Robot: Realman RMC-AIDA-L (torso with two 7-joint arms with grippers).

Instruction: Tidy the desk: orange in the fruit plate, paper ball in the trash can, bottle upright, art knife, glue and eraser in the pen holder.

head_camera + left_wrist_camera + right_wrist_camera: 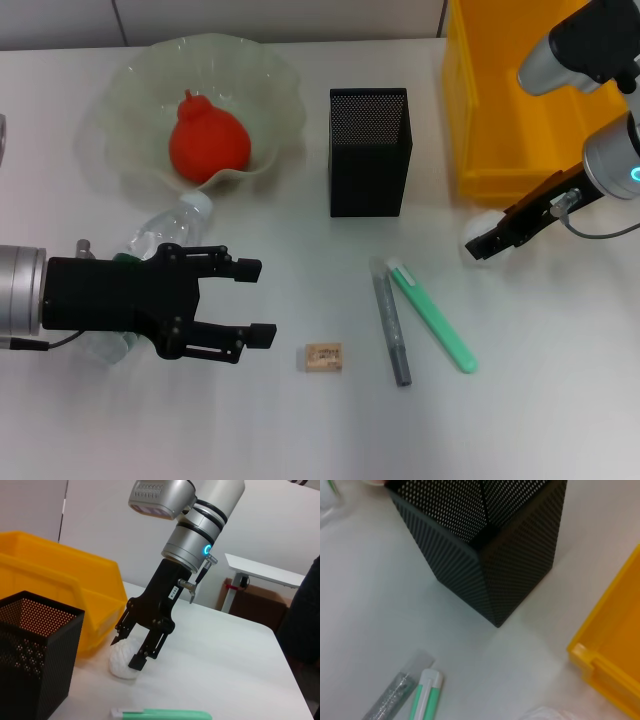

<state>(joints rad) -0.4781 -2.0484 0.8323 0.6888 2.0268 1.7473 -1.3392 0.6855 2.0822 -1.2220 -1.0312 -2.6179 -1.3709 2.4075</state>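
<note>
My right gripper [482, 247] is down at the white paper ball [476, 229], beside the yellow trash bin [500, 150]. In the left wrist view its open fingers [138, 661] straddle the ball [122, 666], which rests on the table. My left gripper [266, 301] is open and empty, low over the desk. The clear bottle [165, 235] lies on its side partly under it. The orange [207, 140] sits in the glass fruit plate [130, 90]. The eraser [323, 357], grey glue stick [392, 325] and green art knife [432, 318] lie in front of the black mesh pen holder [368, 150].
The right wrist view shows the pen holder [490, 555], a corner of the yellow bin [615, 660], and the ends of the glue stick [395, 695] and knife [425, 700]. The bin stands close to the right of the pen holder.
</note>
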